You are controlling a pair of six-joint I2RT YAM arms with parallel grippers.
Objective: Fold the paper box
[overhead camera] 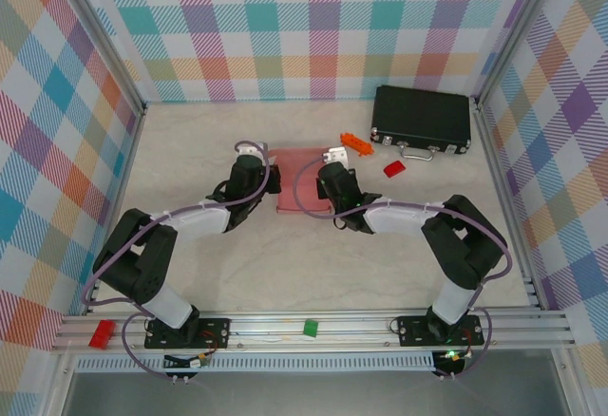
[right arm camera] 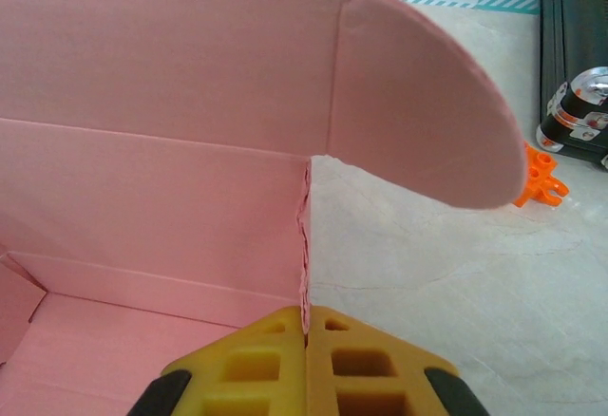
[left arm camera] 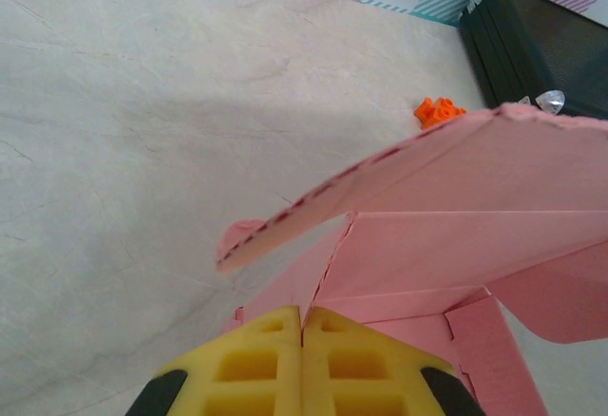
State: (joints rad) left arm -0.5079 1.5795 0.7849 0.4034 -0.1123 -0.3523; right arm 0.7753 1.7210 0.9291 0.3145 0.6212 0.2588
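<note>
My left claw [left arm camera: 302,313] is pinched shut against the box [overhead camera: 299,177], and my right claw [right arm camera: 306,313] is shut on a wall edge. The box sits mid-table [overhead camera: 190,150], half-raised. It's light, floppy card, so I'd grip near the folds.

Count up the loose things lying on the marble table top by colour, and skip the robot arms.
pink paper box: 1
black case: 1
orange piece: 1
red piece: 1
total: 4
</note>
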